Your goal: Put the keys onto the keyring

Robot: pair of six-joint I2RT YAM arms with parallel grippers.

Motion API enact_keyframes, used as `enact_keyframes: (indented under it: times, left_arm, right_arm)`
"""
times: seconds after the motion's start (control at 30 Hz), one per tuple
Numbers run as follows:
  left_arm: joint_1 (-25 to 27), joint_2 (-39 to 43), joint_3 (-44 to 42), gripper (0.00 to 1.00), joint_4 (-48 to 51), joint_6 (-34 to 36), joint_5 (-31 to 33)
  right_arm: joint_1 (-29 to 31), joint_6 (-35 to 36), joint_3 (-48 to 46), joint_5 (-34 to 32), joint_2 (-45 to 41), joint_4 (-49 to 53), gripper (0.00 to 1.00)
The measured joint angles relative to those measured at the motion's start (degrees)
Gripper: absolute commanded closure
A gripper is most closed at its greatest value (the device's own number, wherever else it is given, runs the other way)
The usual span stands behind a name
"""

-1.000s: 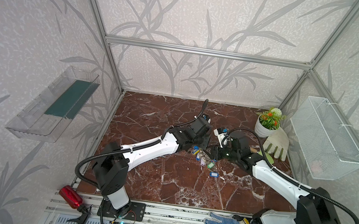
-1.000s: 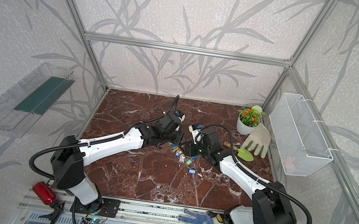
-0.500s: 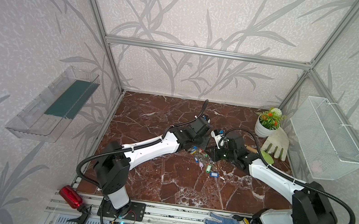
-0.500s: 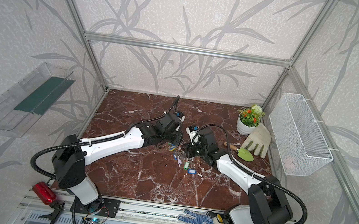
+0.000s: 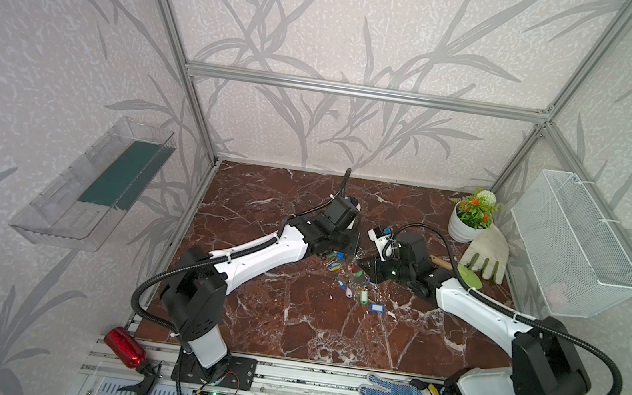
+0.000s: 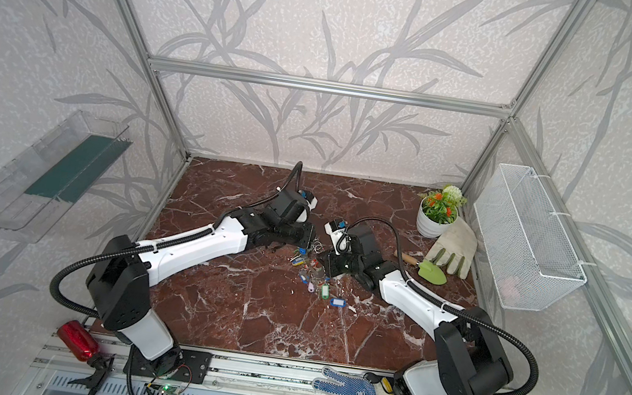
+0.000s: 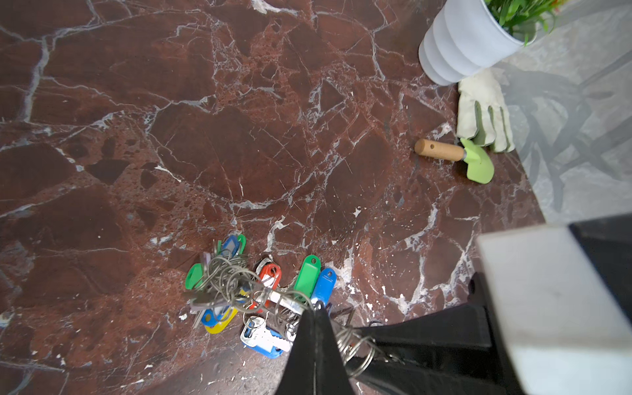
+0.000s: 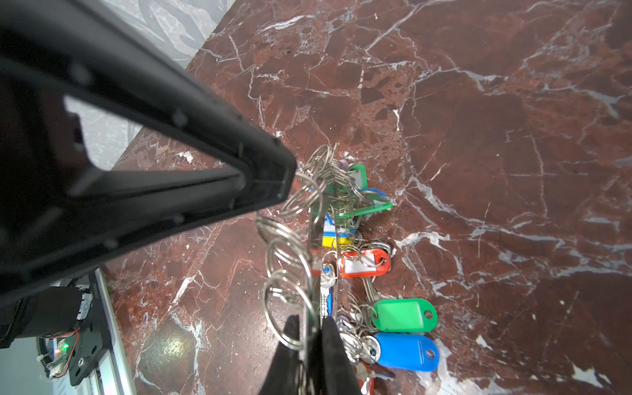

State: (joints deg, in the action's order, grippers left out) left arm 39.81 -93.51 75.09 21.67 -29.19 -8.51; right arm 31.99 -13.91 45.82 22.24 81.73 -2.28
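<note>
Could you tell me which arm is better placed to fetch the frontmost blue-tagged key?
Probably right: the key lies nearer the right pincer, while the left pincer grips the keyring too.

Bright, even light; blurred close foreground

centre is crowded: the left gripper [image 7: 314, 316] and right gripper [image 8: 311, 328] meet nearly tip to tip, both clamped on the keyring [image 8: 316, 260], which stands on edge between them. the keys [image 5: 352, 283] are heaped under and just in front of it. in both top views we see bare marble table [image 5: 287, 329] in front of the heap and along the left side, which gives free passage. the far right corner is blocked by the plant pot [image 5: 463, 229], glove [image 5: 487, 252] and trowel [image 5: 469, 276], close behind the right arm.
</note>
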Motion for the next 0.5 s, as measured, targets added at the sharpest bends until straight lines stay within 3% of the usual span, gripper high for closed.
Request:
enact_keyframes:
  times: [0.23, 0.5]
  left_arm:
    - [-3.1, 7.0, -2.4, 0.84, -1.8, -2.9, -4.4]
    - [-5.8, 24.4, -5.8, 0.58, -4.5, -4.6, -4.5]
  right_arm:
    - [0.2, -0.7, 4.1, 2.2, -1.4, 1.0, 1.00]
    - [-0.3, -0.8, 3.9, 0.7, -2.9, 1.0, 1.00]
